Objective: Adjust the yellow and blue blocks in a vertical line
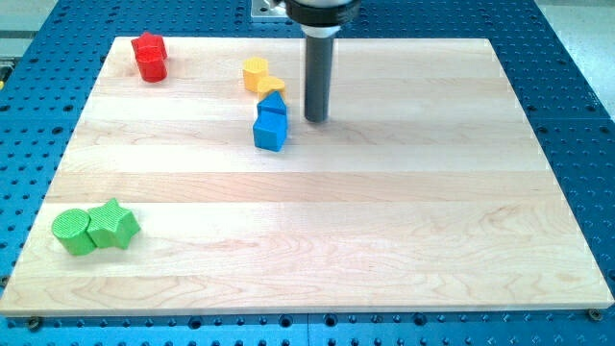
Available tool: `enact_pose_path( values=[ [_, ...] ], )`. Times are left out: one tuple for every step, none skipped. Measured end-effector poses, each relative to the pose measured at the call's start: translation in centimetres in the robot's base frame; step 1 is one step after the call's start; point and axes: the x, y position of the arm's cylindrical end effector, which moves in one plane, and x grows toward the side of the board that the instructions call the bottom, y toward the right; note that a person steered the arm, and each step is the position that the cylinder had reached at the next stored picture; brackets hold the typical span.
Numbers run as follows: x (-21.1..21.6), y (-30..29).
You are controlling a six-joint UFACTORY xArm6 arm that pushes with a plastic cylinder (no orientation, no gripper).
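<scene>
Two yellow blocks sit near the view's top centre: a yellow hexagon-like block (255, 73) and a smaller yellow block (272, 86) touching its lower right. Directly below them are two blue blocks: a blue triangular block (273, 103) and a blue cube (270, 130), touching each other. The four form a rough line running down the view. My tip (315, 119) rests on the board just to the right of the blue blocks, a small gap away from them.
Two red blocks (150, 56), a star and a cylinder, stand at the view's top left. A green cylinder (73, 232) and a green star block (113, 224) sit together at the bottom left. The wooden board (384, 221) lies on a blue perforated table.
</scene>
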Motion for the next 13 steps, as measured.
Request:
enact_pose_path(
  values=[
    [0.8,-2.6],
    [1.4,-2.6],
    [1.6,-2.4],
    [3.4,-4.1],
    [4.2,-3.8],
    [7.1,-0.5],
    [7.9,-3.6],
    [6.9,-1.9],
    [2.4,3.2],
    [-1.9,1.3],
    [-2.2,-1.3],
    [-2.2,-1.7],
    [-2.2,-2.9]
  ],
)
